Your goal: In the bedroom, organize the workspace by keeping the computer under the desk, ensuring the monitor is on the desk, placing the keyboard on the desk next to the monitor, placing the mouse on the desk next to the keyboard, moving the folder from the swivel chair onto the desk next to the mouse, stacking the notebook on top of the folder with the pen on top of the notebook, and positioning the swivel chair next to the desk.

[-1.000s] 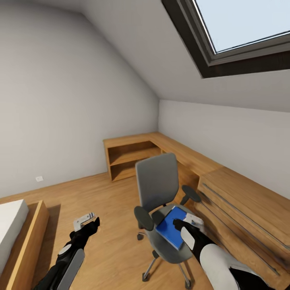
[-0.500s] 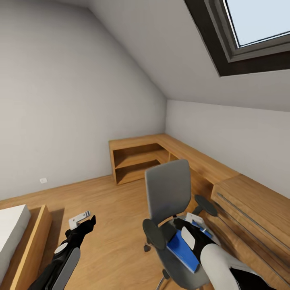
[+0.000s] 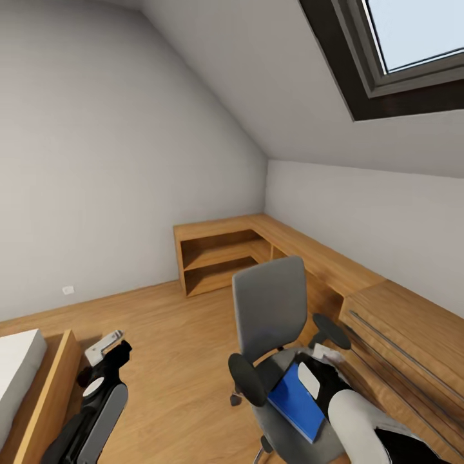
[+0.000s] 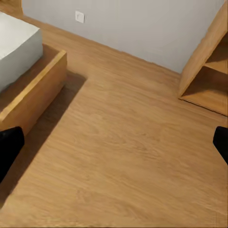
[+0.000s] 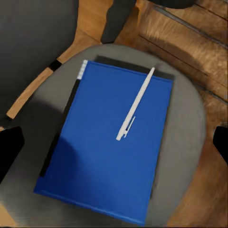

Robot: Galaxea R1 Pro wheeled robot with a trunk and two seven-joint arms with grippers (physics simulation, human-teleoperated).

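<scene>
- Compared with half a second ago, the room is sitting almost the same in the head view, so the base is settling beside the swivel chair [image 3: 274, 335] after a sideways swing of the view in the half second before that.
- The left gripper [image 3: 106, 351] is moving outward towards the bed [image 3: 19, 361]; its wrist view is looking at bare wood floor [image 4: 118, 156], with fingertips far apart at the frame edges, so it is spread open and holding nothing.
- The right gripper [image 3: 320, 362] is hovering just above the folder [image 3: 298, 399] on the seat, jaws wide and empty.
- This looks like the approach for picking something off the chair; nothing is lifted yet.
- The right wrist view is showing what the head view hides: the pen [image 5: 136, 103] lying on the folder [image 5: 111, 147], with a dark notebook [image 5: 164, 76] edge peeking from under it.
</scene>
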